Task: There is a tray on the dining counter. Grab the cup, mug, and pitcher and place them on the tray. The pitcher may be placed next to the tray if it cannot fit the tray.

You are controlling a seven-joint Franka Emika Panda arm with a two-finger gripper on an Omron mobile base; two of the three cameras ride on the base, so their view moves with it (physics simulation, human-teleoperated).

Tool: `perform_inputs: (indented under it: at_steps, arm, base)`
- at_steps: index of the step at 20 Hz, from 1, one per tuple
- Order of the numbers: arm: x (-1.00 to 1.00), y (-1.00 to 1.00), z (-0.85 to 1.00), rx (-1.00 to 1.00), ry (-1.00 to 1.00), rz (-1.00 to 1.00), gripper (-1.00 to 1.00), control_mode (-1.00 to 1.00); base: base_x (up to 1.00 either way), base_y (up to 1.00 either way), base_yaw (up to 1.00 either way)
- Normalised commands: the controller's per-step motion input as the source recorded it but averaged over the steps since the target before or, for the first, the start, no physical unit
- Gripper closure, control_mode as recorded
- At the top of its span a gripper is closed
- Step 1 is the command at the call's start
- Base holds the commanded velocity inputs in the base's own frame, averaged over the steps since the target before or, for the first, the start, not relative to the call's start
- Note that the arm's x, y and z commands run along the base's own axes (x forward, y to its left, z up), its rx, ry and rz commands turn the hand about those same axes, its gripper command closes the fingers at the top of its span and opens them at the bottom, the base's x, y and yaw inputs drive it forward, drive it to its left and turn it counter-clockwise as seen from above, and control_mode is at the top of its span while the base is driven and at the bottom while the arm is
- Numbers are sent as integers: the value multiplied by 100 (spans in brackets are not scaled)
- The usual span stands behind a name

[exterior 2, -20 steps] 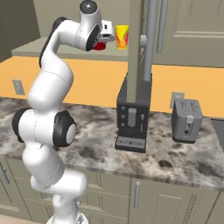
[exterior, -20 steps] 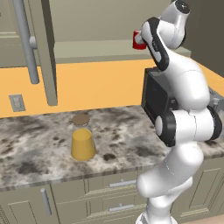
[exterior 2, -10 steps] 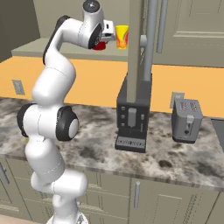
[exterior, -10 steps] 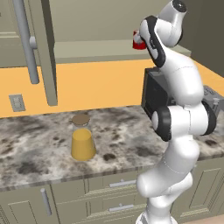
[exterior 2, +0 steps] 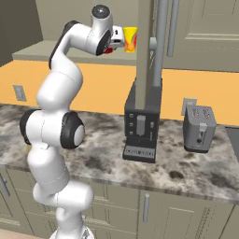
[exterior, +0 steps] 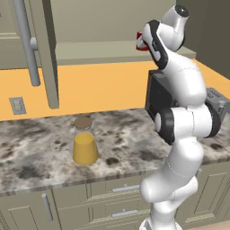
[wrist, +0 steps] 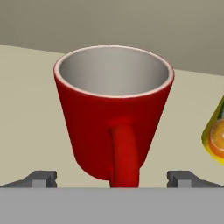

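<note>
- The gripper (wrist: 111, 180) has its jaws spread as wide as they go and holds nothing; in the hand view one dark fingertip (wrist: 40, 178) rises at the lower left and the other at the lower right, well apart.
- The red mug (wrist: 113, 109) stands straight ahead of the jaws, centred between the tips, upright on the pale cabinet shelf (wrist: 26, 105), mouth up.
- Its handle (wrist: 124, 154) points back at the hand, down the midline of the gap. I judge that this is what the next move turns on: going straight in would run the handle between the fingers, with the body's red flanks facing the tips.
- The mug widens toward its rim, so a pinch low on the body would likely meet the narrower part.
- Just beside the mug, at the right edge of the hand view, sits the yellow cup (wrist: 215, 133) with its orange mark; it is apart from the mug but near enough that the right finger may brush it.
- In the right base view the hand is raised at the upper cabinet, mug and cup side by side on its shelf.
- Far below, on the stone-topped counter (exterior: 40, 152), the pitcher (exterior: 84, 141) stands upright with its cork lid on.
</note>
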Motion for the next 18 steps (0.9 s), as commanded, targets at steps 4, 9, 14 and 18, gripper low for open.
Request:
perform_inputs:
  at_steps: [4,9,14,18]
  arm:
    - [33,0,-2,0,0,0,-100,-100]
    - [29,0,0,0,0,0,-100,-100]
    - [8,1,7,0,0,0,-100,-100]
    - [0,2,12,0,0,0,-100,-100]
  base:
    - [0,0,0]
    - [0,0,0]
    - [0,0,0]
    - [0,0,0]
